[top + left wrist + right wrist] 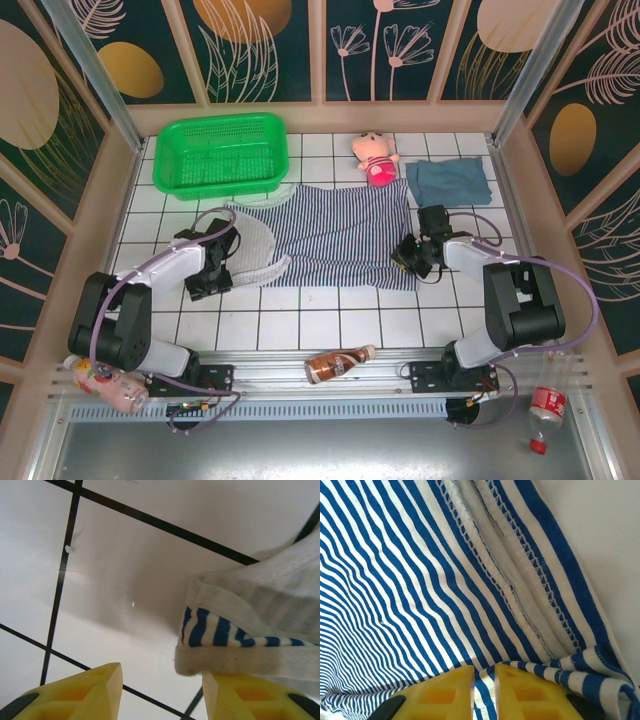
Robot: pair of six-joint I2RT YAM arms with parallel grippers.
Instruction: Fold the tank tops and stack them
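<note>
White tiling with dark grid lines is covering the desk (330, 320), and dark panels printed with leaves and flowers are enclosing it.

Finding one: the striped tank top (335, 240) is lying spread across the middle of the desk, with your two arms working at its opposite ends. The teal tank top (448, 182) is lying folded at the back right, right beside it.

Finding two: your right fingers (445, 695) are standing almost together and pinching a fold of striped cloth beside the stitched hem. Your left fingers (85, 695) are standing well apart with bare tile between them. The white-bound edge of the striped tank top is resting over one of them only, so nothing is gripped on that side.

Recommendation: the step appears to be taking both ends for a fold. You are advised to bring the left fingers further under that edge so both layers are sitting between them before you close. Lift both ends level, or the cloth is likely to be skewing.

Surroundings: a green basket (170, 160) and a pink doll (375, 155) are sitting at the back, the basket touching the striped cloth. A brown bottle (338, 364) is lying on the near rail.
</note>
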